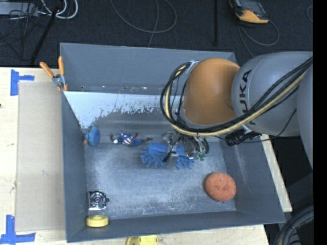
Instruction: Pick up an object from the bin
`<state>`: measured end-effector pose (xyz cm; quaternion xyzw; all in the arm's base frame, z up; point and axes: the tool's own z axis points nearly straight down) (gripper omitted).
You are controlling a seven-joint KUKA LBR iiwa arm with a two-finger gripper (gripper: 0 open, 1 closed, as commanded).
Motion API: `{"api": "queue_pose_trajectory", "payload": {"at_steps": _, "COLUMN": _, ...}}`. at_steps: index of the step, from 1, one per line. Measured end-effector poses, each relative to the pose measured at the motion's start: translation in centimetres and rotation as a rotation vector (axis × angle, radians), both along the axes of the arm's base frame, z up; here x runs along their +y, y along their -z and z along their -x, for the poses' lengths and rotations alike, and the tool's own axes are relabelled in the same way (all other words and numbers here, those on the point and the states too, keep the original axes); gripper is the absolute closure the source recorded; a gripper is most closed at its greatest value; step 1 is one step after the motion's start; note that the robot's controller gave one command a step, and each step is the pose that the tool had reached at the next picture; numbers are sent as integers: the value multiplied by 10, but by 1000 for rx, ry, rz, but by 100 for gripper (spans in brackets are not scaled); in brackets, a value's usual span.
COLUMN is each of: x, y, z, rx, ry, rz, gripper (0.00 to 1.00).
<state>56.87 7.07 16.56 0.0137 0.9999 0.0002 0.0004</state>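
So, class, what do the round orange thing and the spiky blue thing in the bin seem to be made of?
The round orange thing: likely sponge or foam, matte; its surface looks speckled and rough, with no shine. The spiky blue thing: probably soft rubber or plastic, matte; it splays into many thin strands. Neither is certain.

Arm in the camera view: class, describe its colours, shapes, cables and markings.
The arm has a rounded silver-grey casing with black KUKA lettering. A smooth orange dome cover caps its wrist. Black and cream cables loop around the cover and run along the casing. Below the cover, the gripper is small, dark metal.
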Motion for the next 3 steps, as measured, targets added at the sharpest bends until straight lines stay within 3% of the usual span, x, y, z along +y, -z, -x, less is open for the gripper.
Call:
{"api": "queue_pose_trajectory", "payload": {"at_steps": 1, "x": 0, "y": 0, "z": 0, "rx": 0, "ry": 0, "rz": 0, "gripper": 100}}
{"api": "queue_pose_trajectory", "payload": {"at_steps": 2, "x": 20, "y": -102, "z": 4, "rx": 0, "ry": -26, "rz": 0, "gripper": 100}}
{"api": "queue_pose_trajectory", "payload": {"at_steps": 3, "x": 20, "y": -102, "z": 4, "rx": 0, "ry": -26, "rz": 0, "gripper": 100}}
